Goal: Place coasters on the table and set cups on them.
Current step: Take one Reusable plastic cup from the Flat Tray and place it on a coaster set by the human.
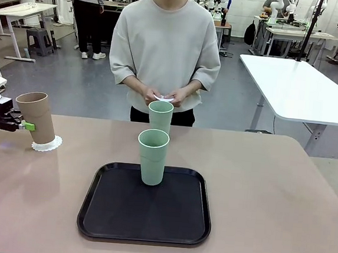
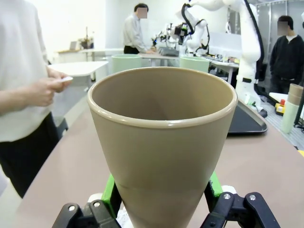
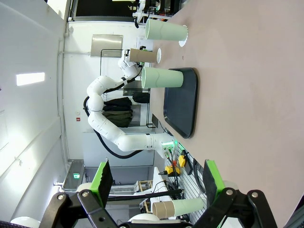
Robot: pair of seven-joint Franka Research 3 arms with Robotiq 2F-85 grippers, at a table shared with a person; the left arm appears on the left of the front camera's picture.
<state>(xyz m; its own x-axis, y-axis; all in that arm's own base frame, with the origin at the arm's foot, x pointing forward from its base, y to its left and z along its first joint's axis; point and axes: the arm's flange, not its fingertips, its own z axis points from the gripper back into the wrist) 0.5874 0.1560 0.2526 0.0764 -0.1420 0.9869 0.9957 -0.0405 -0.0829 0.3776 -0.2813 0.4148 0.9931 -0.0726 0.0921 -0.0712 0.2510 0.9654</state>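
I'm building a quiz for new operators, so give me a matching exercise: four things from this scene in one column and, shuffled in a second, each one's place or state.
Things:
1. tan cup
2. near mint cup
3. far mint cup
4. right tool

Places or states:
A. standing on the black tray
B. open, holding nothing
C. gripped by the left tool, tilted
D. on a coaster beyond the tray

Pairs: 1-C, 2-A, 3-D, 4-B
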